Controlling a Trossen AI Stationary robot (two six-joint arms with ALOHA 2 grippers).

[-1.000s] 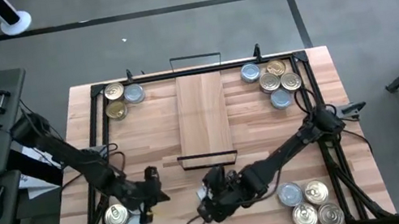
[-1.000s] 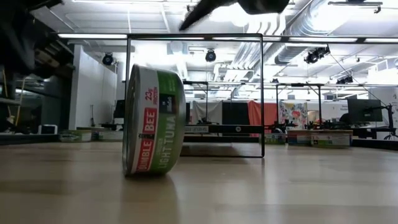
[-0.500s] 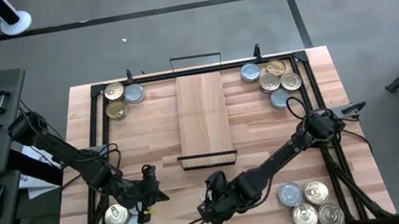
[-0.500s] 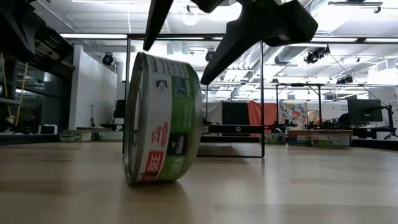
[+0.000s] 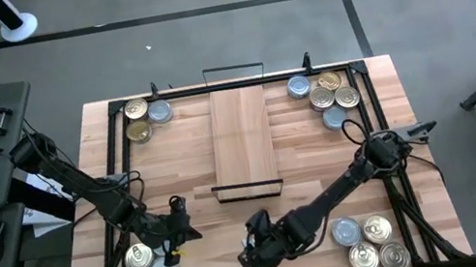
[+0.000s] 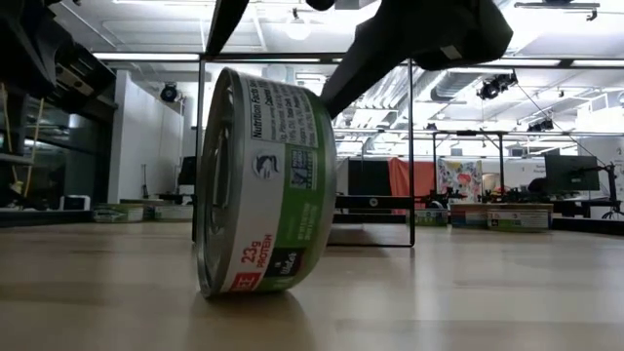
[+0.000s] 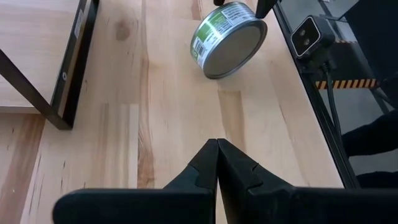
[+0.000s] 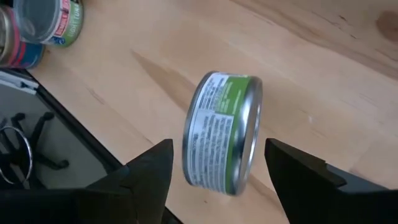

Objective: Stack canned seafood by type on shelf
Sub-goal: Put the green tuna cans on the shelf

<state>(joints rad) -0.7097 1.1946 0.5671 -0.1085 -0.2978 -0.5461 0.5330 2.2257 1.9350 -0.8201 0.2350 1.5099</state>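
Nearby: tin (image 8: 222,130) on edge between open right pincer (image 8: 217,163) fingers.

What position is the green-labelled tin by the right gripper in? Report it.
On edge, slightly tilted. The low view shows the green-labelled tin standing on its rim on the tabletop, flat faces sideways, between the right gripper's open fingers.

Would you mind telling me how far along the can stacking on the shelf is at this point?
Done: nothing; the shelf is bare. In hand: a green-labelled can stands on its edge on the table near the front, and the open right gripper straddles it without gripping. The left gripper waits shut nearby. Left: all the cans, in four corner groups.
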